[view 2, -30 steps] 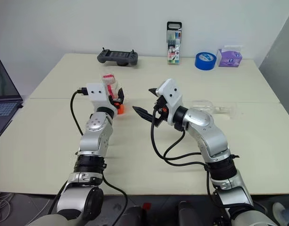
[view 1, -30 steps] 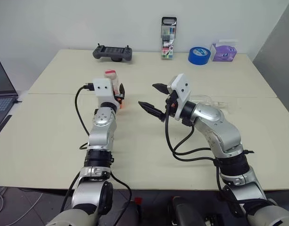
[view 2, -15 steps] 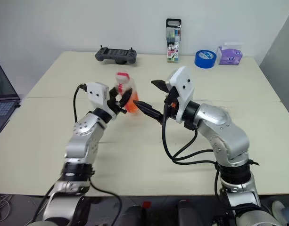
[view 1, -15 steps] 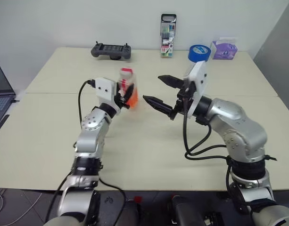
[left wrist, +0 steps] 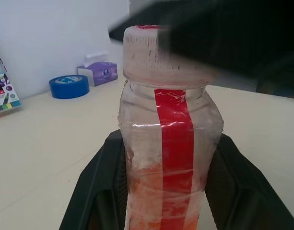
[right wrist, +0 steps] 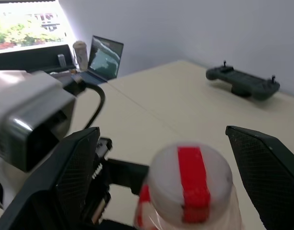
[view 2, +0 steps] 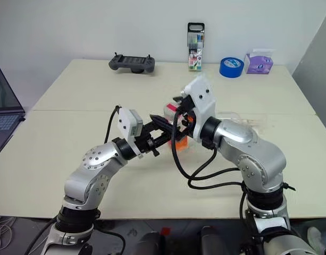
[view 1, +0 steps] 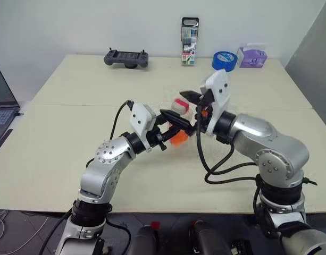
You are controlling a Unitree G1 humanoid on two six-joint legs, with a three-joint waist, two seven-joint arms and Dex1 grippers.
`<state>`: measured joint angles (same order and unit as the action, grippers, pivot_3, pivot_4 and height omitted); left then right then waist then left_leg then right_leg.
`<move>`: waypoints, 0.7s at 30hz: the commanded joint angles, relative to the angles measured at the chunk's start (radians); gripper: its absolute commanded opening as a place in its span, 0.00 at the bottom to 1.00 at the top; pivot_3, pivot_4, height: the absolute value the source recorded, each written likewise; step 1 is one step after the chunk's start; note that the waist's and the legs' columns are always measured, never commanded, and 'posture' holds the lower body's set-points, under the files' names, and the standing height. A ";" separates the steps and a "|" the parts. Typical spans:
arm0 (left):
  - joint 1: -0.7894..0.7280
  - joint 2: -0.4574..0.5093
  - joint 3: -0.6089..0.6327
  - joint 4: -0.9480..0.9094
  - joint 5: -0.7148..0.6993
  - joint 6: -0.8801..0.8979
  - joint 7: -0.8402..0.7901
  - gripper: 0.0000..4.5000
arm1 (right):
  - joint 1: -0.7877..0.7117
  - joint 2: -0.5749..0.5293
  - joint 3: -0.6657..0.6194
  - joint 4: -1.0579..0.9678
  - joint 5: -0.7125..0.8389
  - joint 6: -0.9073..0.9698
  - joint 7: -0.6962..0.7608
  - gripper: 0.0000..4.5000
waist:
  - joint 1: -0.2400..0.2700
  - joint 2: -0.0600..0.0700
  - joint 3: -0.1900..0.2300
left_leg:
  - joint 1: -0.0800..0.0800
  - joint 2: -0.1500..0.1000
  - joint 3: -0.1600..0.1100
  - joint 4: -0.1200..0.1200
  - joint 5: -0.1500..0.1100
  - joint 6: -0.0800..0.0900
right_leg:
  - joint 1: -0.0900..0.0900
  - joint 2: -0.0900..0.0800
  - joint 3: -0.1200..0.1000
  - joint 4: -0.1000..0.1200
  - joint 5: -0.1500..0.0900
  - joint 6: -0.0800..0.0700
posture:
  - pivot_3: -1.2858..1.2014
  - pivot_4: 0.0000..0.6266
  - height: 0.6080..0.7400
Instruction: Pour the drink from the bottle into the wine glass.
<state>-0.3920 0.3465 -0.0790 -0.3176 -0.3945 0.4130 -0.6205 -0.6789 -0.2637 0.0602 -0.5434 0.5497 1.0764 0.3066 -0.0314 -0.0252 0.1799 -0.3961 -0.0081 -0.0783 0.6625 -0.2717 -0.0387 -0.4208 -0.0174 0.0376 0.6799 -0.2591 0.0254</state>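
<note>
My left gripper (view 1: 170,127) is shut on the bottle (left wrist: 170,110), a small clear one with a red label strip. It holds the bottle roughly upright above the table's middle. The orange-red drink (view 1: 177,139) fills the bottle's lower part. My right gripper (right wrist: 162,130) is open, with one black finger (right wrist: 75,177) on each side of the pinkish-red cap (right wrist: 192,187) and gaps between them. A clear glass object, apparently the wine glass (view 2: 254,122), shows partly behind my right forearm; it seems to lie on its side.
Along the table's far edge sit a grey game controller (view 1: 126,57), a tall clear pen case (view 1: 190,41), a blue tape roll (view 1: 224,61) and a purple tissue box (view 1: 252,57). A laptop (view 1: 0,101) stands off the left edge.
My left gripper closed on the bottle, lifted it and carried it right and nearer to me, to the middle. My right gripper moved only a little, and the cap now sits between its fingers.
</note>
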 commanded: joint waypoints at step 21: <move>0.012 0.005 0.001 -0.007 0.023 -0.022 0.010 0.39 | -0.066 0.026 -0.026 -0.098 0.054 0.018 -0.049 0.47 | 0.000 0.000 0.000 | 0.000 0.000 0.000 0.000 0.000 0.000 | 0.000 0.001 0.000 0.000 0.000 0.000 | 0.52 0.24 1.00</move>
<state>-0.3775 0.3495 -0.0738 -0.3224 -0.3858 0.3972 -0.6180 -0.6967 -0.2450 0.0546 -0.5676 0.5806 1.1258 0.2524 -0.0318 -0.0248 0.1801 -0.3960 -0.0081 -0.0780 0.6626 -0.2717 -0.0386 -0.4208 -0.0166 0.0374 0.6798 -0.2591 0.0254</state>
